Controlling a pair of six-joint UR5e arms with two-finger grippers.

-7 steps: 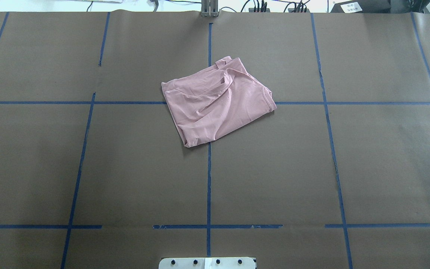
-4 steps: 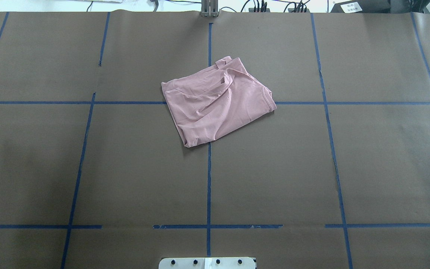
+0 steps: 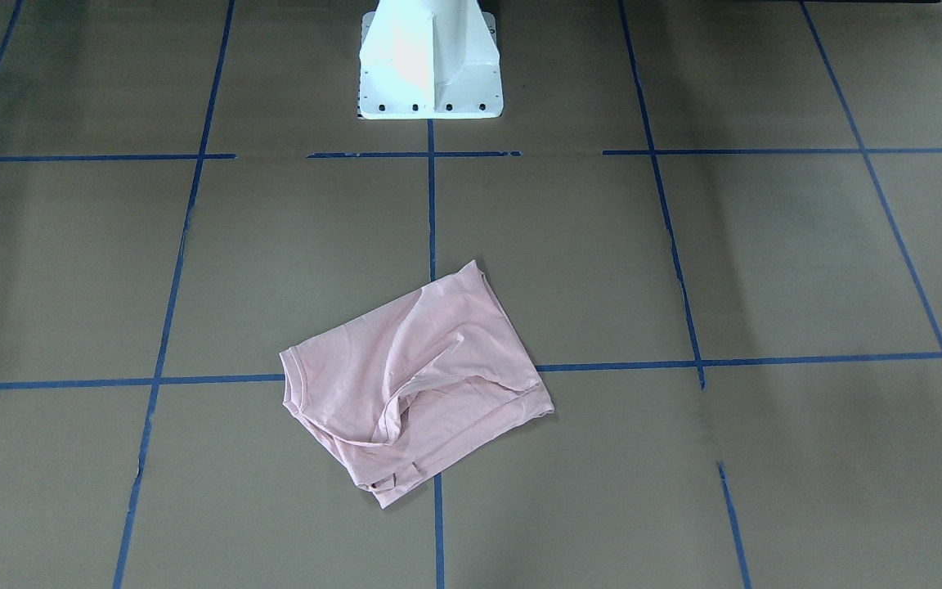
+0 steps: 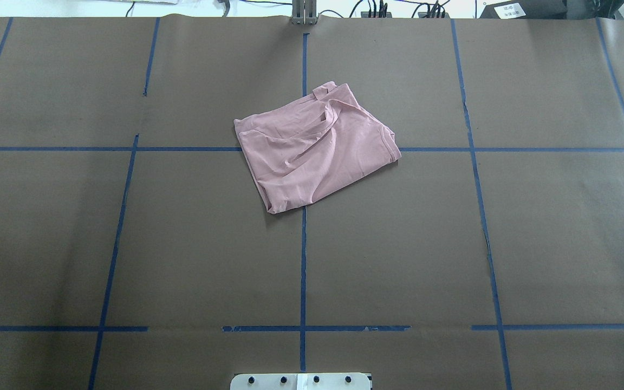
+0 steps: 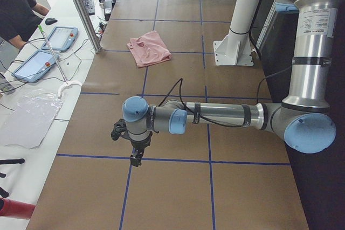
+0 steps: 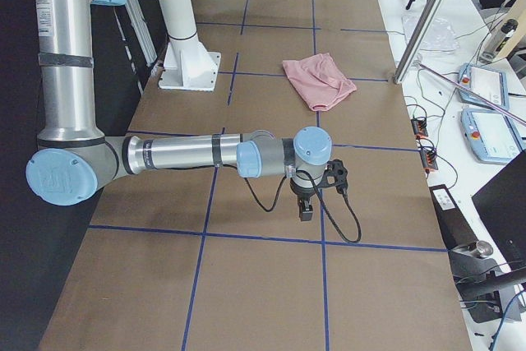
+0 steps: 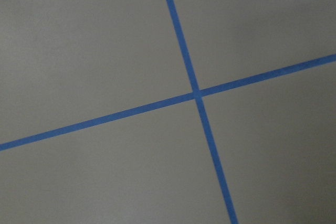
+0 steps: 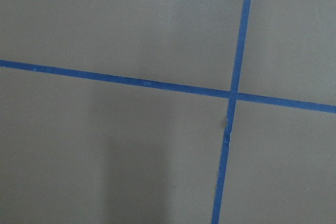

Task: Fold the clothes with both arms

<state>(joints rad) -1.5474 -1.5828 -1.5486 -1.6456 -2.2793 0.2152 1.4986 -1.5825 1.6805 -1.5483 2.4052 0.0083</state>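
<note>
The pale pink T-shirt (image 4: 317,151) lies folded and crumpled near the table's middle, plain side up; it also shows in the front-facing view (image 3: 414,384) and both side views (image 5: 150,48) (image 6: 319,80). Neither arm reaches the overhead or front-facing views. My left gripper (image 5: 136,157) hangs over the table far from the shirt, at the table's left end. My right gripper (image 6: 305,211) hangs likewise at the right end. I cannot tell whether either is open or shut. Both wrist views show only brown cover and a blue tape cross (image 7: 196,94) (image 8: 232,96).
The white pedestal base (image 3: 430,74) stands at the robot's side of the table. Blue tape lines (image 4: 303,260) grid the brown cover. A metal post (image 5: 81,9), tablets (image 5: 59,39) and an operator (image 5: 16,12) are along the far side bench.
</note>
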